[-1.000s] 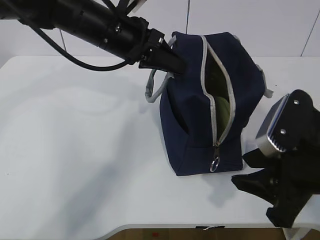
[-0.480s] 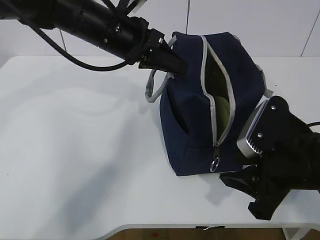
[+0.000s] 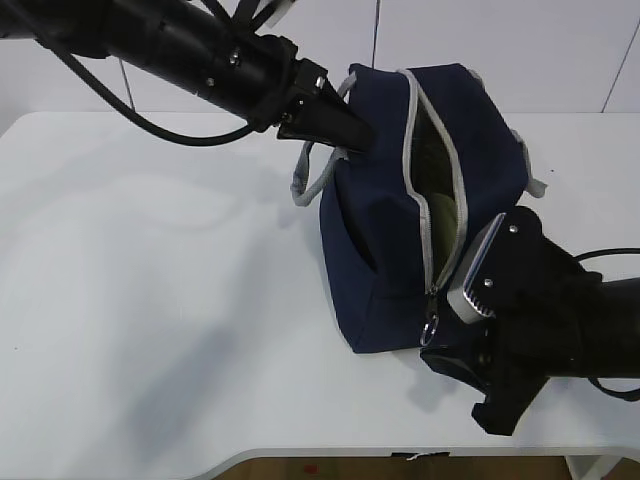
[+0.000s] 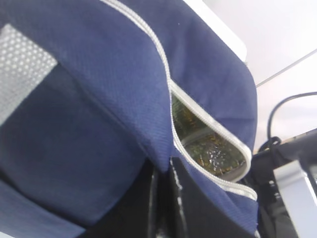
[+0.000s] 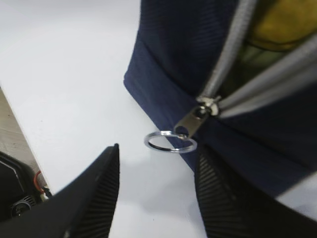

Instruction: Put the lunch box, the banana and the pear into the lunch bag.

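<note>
One lunch bag [image 3: 400, 200], navy with a grey zipper [image 3: 432, 180], stands right of centre on a white table [image 3: 150, 300]; its long axis runs from the upper centre of the frame down toward the lower centre-right. The zipper is open along most of the top, its slider and one metal ring pull [image 3: 429, 327] hanging at the near, lower end. Through the gap one sage-green surface, apparently the lunch box lid [image 3: 443, 215], is visible, and in the right wrist view a yellow item [image 5: 285, 22] lies inside; whether it is banana or pear cannot be told. Two arms are present. The left gripper [image 3: 345, 130], entering from the upper left, has its jaws pressed together on the bag fabric at the far end, beside one grey webbing handle [image 3: 305, 175]. The right gripper [image 5: 153, 186], at lower right, has its jaws parted about halfway, holding nothing, with the ring pull [image 5: 170, 141] just above the gap between its fingers [image 5: 94, 188].
</note>
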